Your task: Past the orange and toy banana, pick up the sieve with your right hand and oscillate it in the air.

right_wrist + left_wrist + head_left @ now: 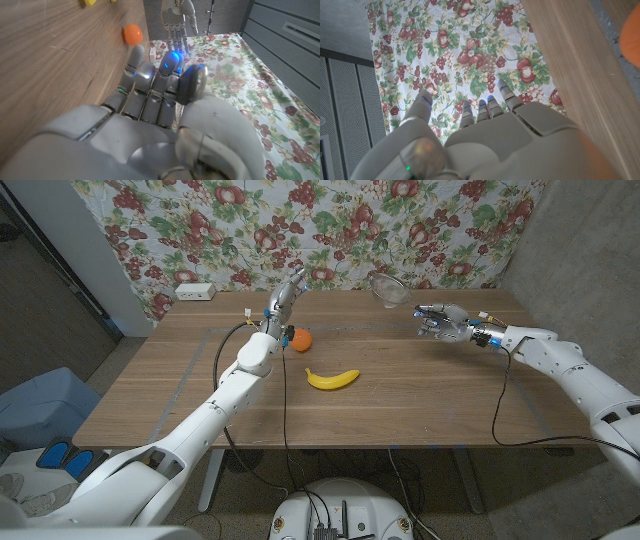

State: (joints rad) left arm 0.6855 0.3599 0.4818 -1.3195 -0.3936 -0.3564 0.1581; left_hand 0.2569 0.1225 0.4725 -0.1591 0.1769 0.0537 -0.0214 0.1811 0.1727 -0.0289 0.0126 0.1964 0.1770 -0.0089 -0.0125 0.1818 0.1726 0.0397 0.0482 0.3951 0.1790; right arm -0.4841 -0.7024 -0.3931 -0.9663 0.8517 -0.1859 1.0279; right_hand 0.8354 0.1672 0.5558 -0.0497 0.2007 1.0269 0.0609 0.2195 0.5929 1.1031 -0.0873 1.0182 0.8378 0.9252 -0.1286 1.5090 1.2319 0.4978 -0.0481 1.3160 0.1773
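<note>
Behind the wooden desk (400,395) hangs a cloth printed with fruit and leaves (330,225), and a small white box (194,291) sits at the desk's far left edge, toward ten o'clock.

Near the middle of the desk lies the toy banana (332,379), curved, with the orange (300,340) just beyond it toward eleven o'clock. The two are near each other but not touching.

The sieve (388,288) is up in the air over the far side of the desk, toward one o'clock from the banana, its round bowl showing against the cloth. The right hand (440,321) is raised there as well, just right of and below the bowl. Its fingers (150,85) are curled inward in the right wrist view, with a dark rounded piece at the thumb that seems to be the sieve's handle; the head view is too small to show the grip plainly.

The left hand (284,298) stands raised above the desk just behind the orange, toward twelve o'clock from it. Its fingers (490,107) reach out fairly straight and a little apart, with nothing in them.

A blue and grey bin (45,405) stands on the floor off the desk's left side.
</note>
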